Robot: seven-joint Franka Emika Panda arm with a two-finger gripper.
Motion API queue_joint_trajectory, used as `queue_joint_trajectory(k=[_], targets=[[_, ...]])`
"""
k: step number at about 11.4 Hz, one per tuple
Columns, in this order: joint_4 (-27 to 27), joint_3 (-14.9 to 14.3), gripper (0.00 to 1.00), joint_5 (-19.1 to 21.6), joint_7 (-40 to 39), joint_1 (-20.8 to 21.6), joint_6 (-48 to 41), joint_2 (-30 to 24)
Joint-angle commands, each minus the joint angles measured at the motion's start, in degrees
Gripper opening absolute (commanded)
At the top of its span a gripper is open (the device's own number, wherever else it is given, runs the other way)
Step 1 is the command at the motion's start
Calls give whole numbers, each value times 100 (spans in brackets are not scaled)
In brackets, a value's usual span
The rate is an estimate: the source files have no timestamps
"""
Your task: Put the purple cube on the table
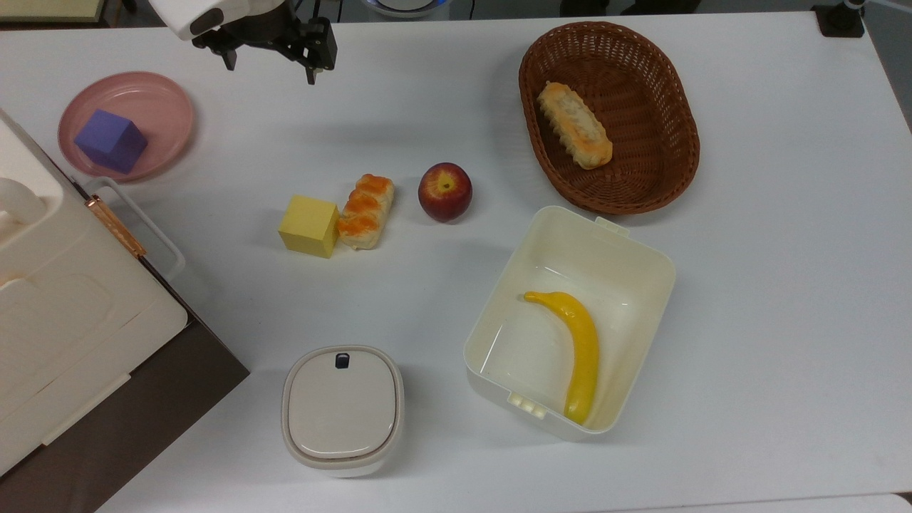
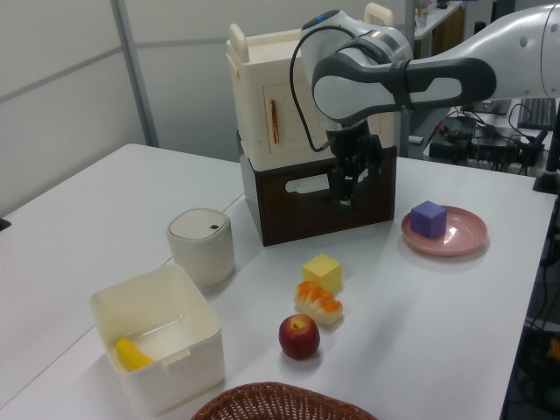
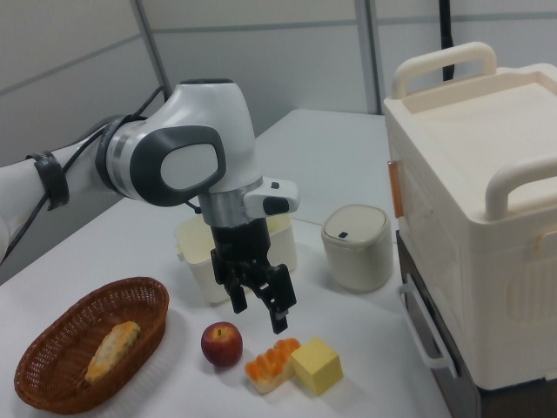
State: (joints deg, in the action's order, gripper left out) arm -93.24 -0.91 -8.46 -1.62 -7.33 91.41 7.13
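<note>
The purple cube (image 1: 112,140) (image 2: 429,219) sits on a pink round plate (image 1: 171,100) (image 2: 465,238) at the top view's far left, on the white table (image 1: 784,285). My gripper (image 1: 271,68) (image 2: 346,189) (image 3: 258,313) hangs open and empty above the table. In the top view it is to the right of the plate and well apart from the cube. Its fingers (image 3: 279,317) point down at bare tabletop.
A yellow cube (image 1: 308,226), a bread piece (image 1: 365,211) and an apple (image 1: 444,192) lie mid-table. A brown basket (image 1: 641,68) holds a bread roll. An open white box (image 1: 659,267) holds a banana. A lidded canister (image 1: 343,410) and a large cream case (image 1: 64,313) stand nearby.
</note>
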Motion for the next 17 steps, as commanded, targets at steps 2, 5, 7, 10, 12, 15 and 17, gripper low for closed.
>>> queue_joint_trajectory(k=[2, 5, 7, 10, 12, 15, 17], targets=[[-10, -32, 100, -103, -58, 65, -150, -71], [-10, -32, 100, -103, -58, 56, -150, -80], [-10, -32, 100, -103, -49, 74, -150, -80], [-10, -32, 100, -103, -49, 65, -150, -80], [-2, -32, 100, -103, -67, 48, -150, -89], [-1, -59, 100, -111, -93, 30, -63, -80], [-1, -76, 100, -112, -93, -171, 191, -62]])
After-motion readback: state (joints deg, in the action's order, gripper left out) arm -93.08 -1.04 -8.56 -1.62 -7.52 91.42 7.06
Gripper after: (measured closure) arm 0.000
